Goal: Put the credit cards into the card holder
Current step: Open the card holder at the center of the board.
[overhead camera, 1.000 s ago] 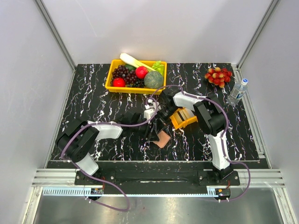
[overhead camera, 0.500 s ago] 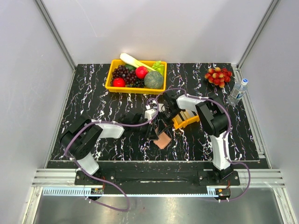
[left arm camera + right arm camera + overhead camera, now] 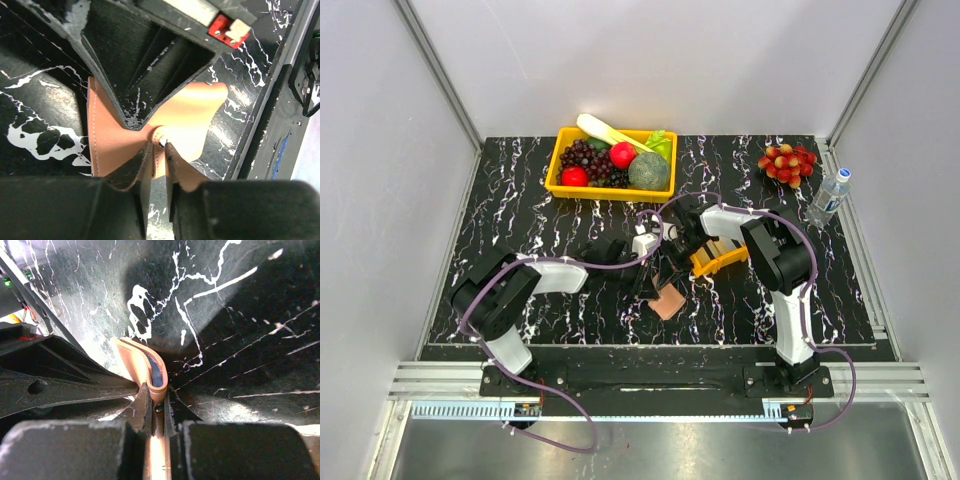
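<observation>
The tan-pink card holder (image 3: 669, 300) lies on the black marble table between the two arms. My left gripper (image 3: 159, 150) is shut on its snap tab (image 3: 161, 142), the metal stud showing between the fingertips. My right gripper (image 3: 157, 392) is shut on a folded edge of the card holder (image 3: 134, 357), where a dark blue strip shows inside the fold. From above, the left gripper (image 3: 648, 285) and right gripper (image 3: 670, 272) meet over the holder. Pale credit cards (image 3: 717, 246) seem to stand in the small orange tray (image 3: 712, 262), too small to tell more.
A yellow fruit bin (image 3: 558, 184) stands at the back middle. A bunch of red grapes (image 3: 787, 162) and a water bottle (image 3: 828, 197) are at the back right. The orange tray sits right under the right forearm.
The left gripper's jaws have closed onto the snap tab. The right arm has shifted slightly toward the near side with the holder's edge still pinched.
</observation>
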